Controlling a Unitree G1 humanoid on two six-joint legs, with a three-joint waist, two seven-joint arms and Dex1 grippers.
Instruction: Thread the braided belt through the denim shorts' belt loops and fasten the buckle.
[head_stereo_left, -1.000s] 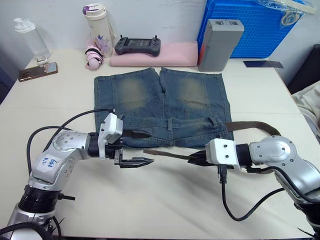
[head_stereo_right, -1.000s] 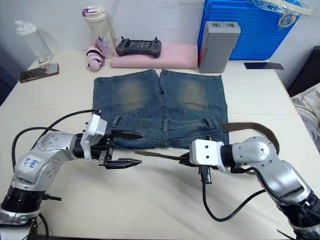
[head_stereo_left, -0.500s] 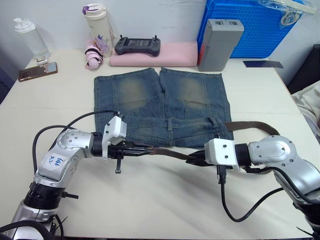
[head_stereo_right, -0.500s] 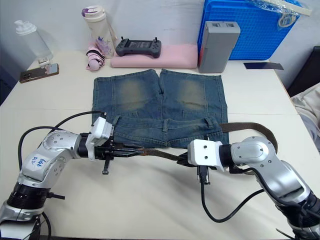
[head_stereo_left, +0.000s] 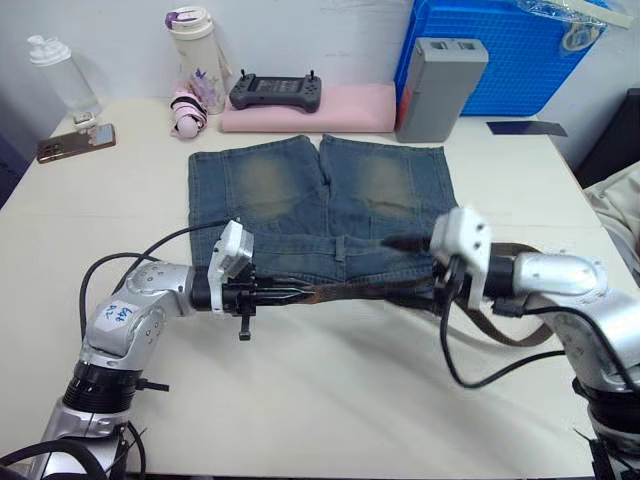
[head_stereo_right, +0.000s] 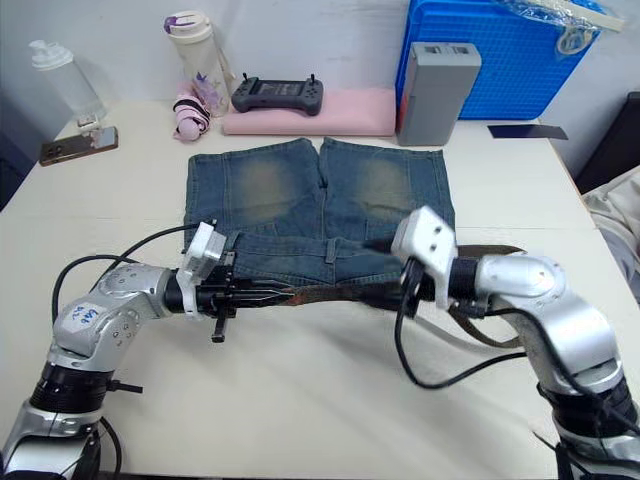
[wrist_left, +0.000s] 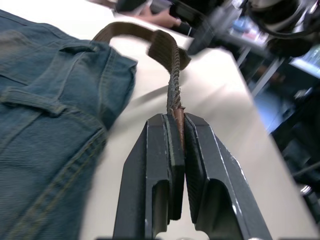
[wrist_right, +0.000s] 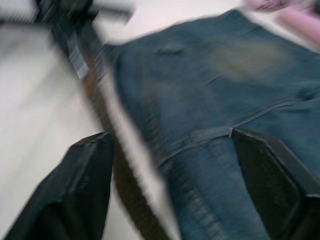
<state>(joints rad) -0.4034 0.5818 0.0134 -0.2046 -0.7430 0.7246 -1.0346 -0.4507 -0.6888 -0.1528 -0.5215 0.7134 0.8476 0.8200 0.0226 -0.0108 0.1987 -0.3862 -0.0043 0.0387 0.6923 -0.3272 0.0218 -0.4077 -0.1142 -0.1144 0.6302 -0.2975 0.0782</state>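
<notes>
Left eye view: the denim shorts (head_stereo_left: 322, 212) are lying flat on the table (head_stereo_left: 300, 400), waistband toward the robot, legs pointing away. The braided belt (head_stereo_left: 345, 291) is running along the near edge of the waistband, stretched between the two arms, then looping round on the table at the shorts' right side. The left tool (head_stereo_left: 292, 293) is pinching the belt's end just in front of the waistband. The right tool (head_stereo_left: 405, 243) is hovering over the right part of the waistband, one dark finger showing above the denim. Along the far edge of the table are sitting a clear bottle (head_stereo_left: 62, 75), a phone (head_stereo_left: 75, 143), a white tumbler (head_stereo_left: 193, 52), a black controller (head_stereo_left: 276, 93) on a pink cloth (head_stereo_left: 335, 113), a grey box (head_stereo_left: 438, 88) and a blue crate (head_stereo_left: 520, 55).

Right eye view: same layout; the belt is passing under the right wrist and trailing off to the right.

Left wrist view: the two fingers (wrist_left: 160, 165) are pressing together on the belt's narrow end, with the strap rising from between them and curving over beside the shorts' corner. One of the belt loops (wrist_left: 32, 97) is showing on the waistband.

Right wrist view: blurred. The two fingers (wrist_right: 82, 175) are standing spread wide apart with nothing between them, above denim and the dark strap.
</notes>
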